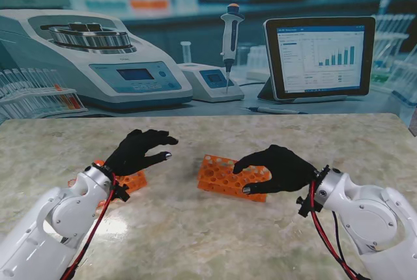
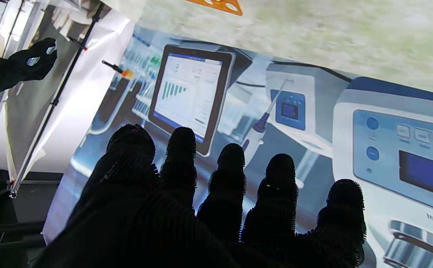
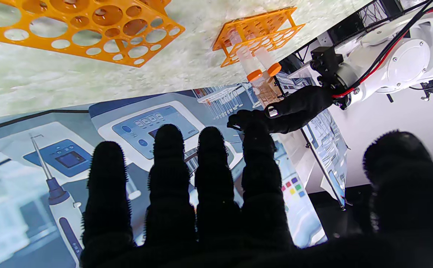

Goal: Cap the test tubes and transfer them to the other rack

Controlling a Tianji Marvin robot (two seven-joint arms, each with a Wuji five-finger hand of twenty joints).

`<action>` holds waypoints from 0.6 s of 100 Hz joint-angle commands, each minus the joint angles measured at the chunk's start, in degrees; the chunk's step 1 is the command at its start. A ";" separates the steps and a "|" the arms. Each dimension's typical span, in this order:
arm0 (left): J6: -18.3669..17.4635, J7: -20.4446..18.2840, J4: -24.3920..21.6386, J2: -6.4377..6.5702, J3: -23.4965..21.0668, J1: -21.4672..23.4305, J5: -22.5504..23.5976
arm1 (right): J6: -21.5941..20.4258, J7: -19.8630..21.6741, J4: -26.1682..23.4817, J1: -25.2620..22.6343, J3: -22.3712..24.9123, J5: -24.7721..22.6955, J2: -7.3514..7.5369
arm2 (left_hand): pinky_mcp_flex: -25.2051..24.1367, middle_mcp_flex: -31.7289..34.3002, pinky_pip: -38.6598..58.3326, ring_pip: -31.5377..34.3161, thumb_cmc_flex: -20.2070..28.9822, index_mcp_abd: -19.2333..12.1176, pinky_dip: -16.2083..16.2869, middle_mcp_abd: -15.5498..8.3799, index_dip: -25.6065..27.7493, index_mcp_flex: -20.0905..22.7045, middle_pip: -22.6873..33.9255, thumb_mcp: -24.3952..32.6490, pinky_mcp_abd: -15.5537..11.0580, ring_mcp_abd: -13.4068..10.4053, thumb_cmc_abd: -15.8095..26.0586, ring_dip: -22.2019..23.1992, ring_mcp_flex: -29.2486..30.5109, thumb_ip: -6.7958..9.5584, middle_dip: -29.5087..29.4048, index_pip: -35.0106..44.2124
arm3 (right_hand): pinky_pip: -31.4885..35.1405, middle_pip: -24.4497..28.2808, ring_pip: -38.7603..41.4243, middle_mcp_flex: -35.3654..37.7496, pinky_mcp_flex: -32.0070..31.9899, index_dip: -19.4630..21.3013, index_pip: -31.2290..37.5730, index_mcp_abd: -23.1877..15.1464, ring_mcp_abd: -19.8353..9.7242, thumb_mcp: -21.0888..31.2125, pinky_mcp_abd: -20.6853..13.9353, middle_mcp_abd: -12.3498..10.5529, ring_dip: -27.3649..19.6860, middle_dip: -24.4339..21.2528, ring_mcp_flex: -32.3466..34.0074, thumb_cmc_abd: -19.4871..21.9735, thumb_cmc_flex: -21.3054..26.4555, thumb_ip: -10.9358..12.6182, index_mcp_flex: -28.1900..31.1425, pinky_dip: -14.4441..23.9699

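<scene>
An empty orange rack lies in the middle of the marble table, seen with its bare holes in the right wrist view. My right hand hovers over its right end, fingers curved and apart, holding nothing. A second orange rack sits to the left, mostly hidden under my left wrist. In the right wrist view this rack holds two tubes with orange caps. My left hand is raised just beyond it, fingers spread and empty.
The table top is pale marble. A printed lab backdrop showing a centrifuge, a pipette and a tablet stands along the far edge. My two white forearms rise from the near corners.
</scene>
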 commanded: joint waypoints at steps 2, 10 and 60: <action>1.05 0.46 0.42 -1.28 1.97 -0.41 -0.22 | -0.41 -0.60 0.55 -1.81 0.67 -0.33 -0.33 | 0.40 0.18 -1.19 0.09 -1.17 1.07 -0.58 0.81 -0.89 0.20 0.20 -1.24 0.67 0.22 2.53 0.44 1.05 0.45 -0.12 -1.37 | -0.27 -0.71 -0.64 -1.38 -1.15 -0.48 -1.09 0.36 -0.93 -0.79 0.92 0.67 -0.91 -0.25 -1.61 1.53 -1.89 -0.37 -2.30 -0.80; 2.10 2.01 1.13 -1.82 4.24 -0.89 -1.84 | -1.01 -2.04 0.75 -3.20 1.48 -0.68 -0.61 | 2.51 0.99 0.63 0.43 -1.20 1.38 0.15 1.23 -0.86 0.76 0.33 -1.25 4.10 0.48 2.55 0.70 2.28 0.41 0.07 -1.31 | -0.31 -0.74 -0.62 -1.53 -1.22 -0.49 -1.14 0.38 -0.74 -0.93 0.91 0.65 -1.08 -0.38 -1.77 1.79 -1.79 -0.34 -2.36 -0.90; 4.47 7.97 2.48 -3.56 9.39 0.97 -5.73 | -4.13 -12.87 4.82 -10.17 3.04 -5.12 -2.60 | 5.58 3.22 7.00 1.20 -0.88 5.31 -0.78 4.14 -2.55 2.13 -0.54 -1.37 8.25 2.83 3.61 1.13 6.78 0.06 -0.64 -3.47 | -0.33 -0.59 -0.48 -1.60 -1.53 -0.48 -1.18 0.45 -0.31 -1.84 0.96 0.48 -1.39 -0.56 -2.25 2.74 -1.11 -0.14 -2.29 -1.09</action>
